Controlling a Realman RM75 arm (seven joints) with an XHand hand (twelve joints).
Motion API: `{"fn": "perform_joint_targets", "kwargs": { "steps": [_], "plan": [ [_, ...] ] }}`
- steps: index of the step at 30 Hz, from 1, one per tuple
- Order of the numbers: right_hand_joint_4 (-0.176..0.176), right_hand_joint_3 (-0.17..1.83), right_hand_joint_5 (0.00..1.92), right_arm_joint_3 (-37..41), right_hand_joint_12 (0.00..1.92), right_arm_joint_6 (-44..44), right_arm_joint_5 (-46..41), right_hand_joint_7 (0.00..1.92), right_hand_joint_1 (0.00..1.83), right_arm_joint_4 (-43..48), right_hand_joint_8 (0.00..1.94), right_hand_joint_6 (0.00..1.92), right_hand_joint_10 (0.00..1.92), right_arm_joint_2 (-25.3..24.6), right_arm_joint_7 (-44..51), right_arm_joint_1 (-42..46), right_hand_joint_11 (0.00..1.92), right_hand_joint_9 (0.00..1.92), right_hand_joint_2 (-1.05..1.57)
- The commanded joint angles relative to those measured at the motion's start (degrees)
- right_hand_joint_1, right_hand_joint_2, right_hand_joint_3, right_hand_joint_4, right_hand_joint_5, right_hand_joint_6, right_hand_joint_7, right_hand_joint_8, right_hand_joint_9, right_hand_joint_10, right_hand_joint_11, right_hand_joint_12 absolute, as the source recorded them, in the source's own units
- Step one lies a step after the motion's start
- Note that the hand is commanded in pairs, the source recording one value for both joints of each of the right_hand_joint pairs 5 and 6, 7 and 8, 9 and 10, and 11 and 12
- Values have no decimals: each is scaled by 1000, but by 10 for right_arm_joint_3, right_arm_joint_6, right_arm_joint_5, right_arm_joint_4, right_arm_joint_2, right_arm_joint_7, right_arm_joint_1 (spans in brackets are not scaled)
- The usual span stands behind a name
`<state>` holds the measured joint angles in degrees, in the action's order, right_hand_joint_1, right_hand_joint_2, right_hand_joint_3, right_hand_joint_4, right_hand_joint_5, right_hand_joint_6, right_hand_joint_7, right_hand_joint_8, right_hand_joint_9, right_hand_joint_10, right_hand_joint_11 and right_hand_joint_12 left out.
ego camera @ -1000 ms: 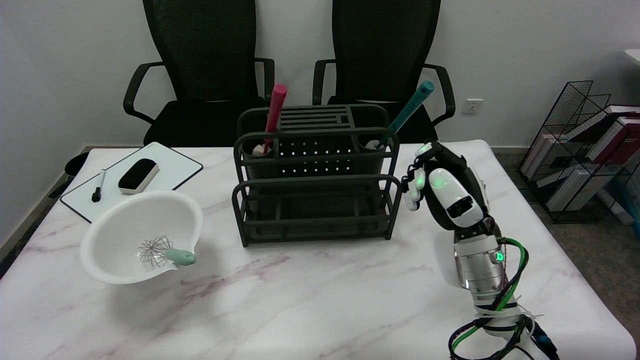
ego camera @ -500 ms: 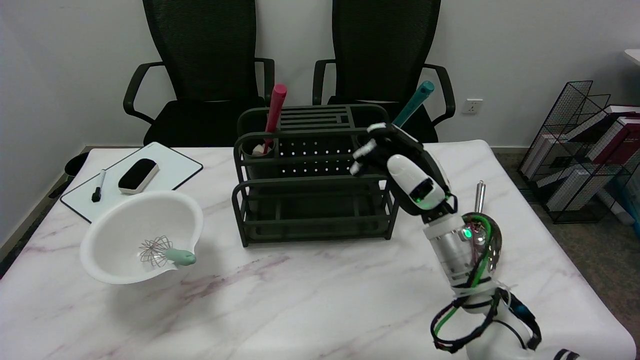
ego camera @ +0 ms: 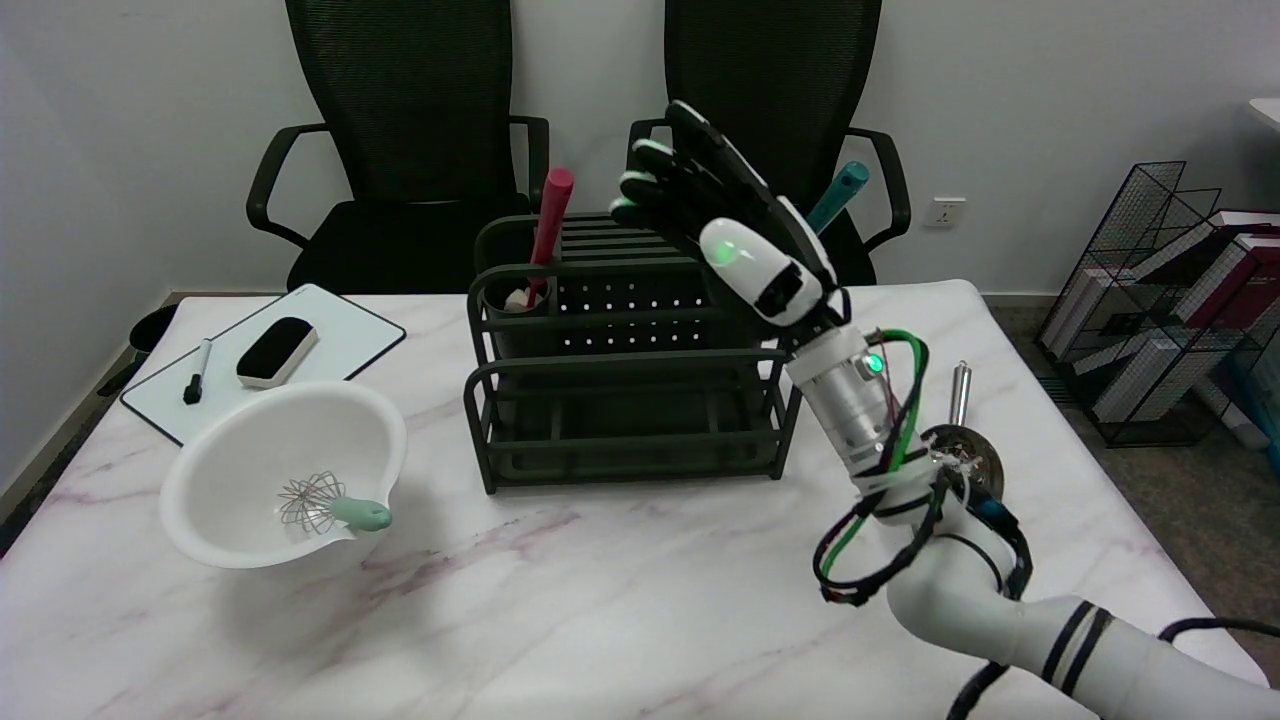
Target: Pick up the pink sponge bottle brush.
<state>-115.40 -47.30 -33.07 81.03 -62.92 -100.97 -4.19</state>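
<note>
The pink sponge bottle brush (ego camera: 545, 235) stands upright in the rack (ego camera: 630, 350)'s ten-o'clock cup — handle free for grasping. At its three o'clock the right hand (ego camera: 715, 235) hovers, fingers spread wide, holding nothing.

A single head view looks down and across the marble worktop (ego camera: 600, 600) from above its near side, facing the far wall and two black chairs (ego camera: 420, 130), near enough to show the whole worktop, with the right arm entering at lower right.
</note>
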Motion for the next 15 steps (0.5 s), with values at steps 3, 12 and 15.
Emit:
{"fn": "perform_joint_targets", "kwargs": {
  "steps": [3,12,15],
  "plan": [
    [0,1111,126,5,478,117,10,454,1065,-41,454,126,501,-45,-1,-139,478,501,134],
    [0,1137,206,5,263,78,16,393,1089,-91,393,206,422,-48,22,-188,263,422,45],
    [0,1162,208,5,232,76,13,377,1089,-105,377,208,405,-50,61,-207,232,405,-1]
  ]
}}
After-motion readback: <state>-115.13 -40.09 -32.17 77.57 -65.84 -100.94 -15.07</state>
